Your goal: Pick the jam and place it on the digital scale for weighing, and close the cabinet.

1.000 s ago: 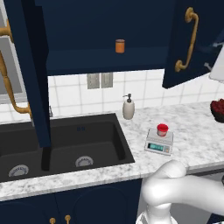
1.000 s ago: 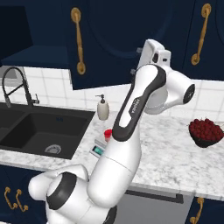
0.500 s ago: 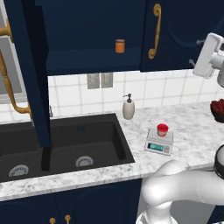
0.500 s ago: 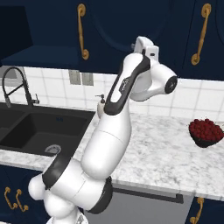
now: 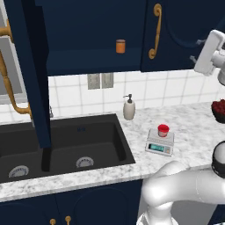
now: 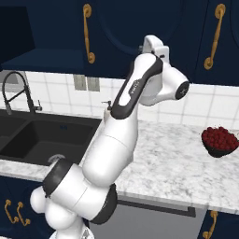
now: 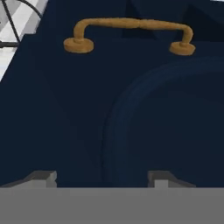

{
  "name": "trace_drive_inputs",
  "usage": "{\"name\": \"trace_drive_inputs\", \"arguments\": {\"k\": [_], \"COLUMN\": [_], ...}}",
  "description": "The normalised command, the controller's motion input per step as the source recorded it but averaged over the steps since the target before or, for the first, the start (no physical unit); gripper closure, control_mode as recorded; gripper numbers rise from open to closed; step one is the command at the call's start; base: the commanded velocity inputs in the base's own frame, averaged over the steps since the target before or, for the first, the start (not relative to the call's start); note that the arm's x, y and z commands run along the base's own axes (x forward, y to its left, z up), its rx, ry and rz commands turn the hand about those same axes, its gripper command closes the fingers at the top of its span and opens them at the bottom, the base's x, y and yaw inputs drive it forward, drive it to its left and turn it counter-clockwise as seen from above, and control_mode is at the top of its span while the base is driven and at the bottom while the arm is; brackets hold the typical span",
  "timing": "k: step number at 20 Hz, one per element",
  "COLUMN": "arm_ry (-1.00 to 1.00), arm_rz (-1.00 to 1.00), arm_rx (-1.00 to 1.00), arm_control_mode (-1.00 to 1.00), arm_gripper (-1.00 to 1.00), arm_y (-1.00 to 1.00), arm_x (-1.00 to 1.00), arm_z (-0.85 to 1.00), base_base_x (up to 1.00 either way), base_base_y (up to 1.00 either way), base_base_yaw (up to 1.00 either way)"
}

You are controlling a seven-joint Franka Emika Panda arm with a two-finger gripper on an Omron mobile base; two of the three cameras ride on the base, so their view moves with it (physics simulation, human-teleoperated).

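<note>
On the marble counter the jam [image 5: 163, 130] already sits on the digital scale [image 5: 160, 143]. Beyond it, the gripper [image 7: 102, 177], fingers spread apart and grasping nothing, presses against the cabinet [image 5: 180, 30] door just beside its brass handle [image 7: 130, 29]. To finish well, back away from this shut door and close the far left door [image 5: 27, 66], which still hangs open.

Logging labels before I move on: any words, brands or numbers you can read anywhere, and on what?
None can be read.
Digital scale display strip: bluish-green, any digits too small to read.
Jam on the scale: no legible label.
Orange-brown jar in the cabinet: plain.
Soap dispenser: plain.
Cabinet door in the hand view: bare, with a brass handle.
</note>
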Motion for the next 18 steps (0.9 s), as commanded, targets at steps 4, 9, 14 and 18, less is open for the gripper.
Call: {"name": "trace_drive_inputs", "arguments": {"k": [4,9,14,18], "arm_ry": [-0.17,-0.1,-0.04,0.0], "arm_rz": [-0.07,-0.08,-0.08,-0.06], "arm_rx": [0.0,0.0,0.0,0.0], "arm_control_mode": [-1.0,-1.0,-1.0,-1.0], "arm_gripper": [-1.0,-1.0,-1.0,-1.0], "arm_y": [0.33,0.02,0.04,0.17], "arm_x": [-0.97,-1.0,-1.0,-0.59], "arm_z": [-0.05,0.07,0.0,-0.08], "base_base_x": [0.0,0.0,0.0,0.0], "base_base_y": [0.0,0.0,0.0,0.0], "base_base_yaw": [0.0,0.0,0.0,0.0]}}
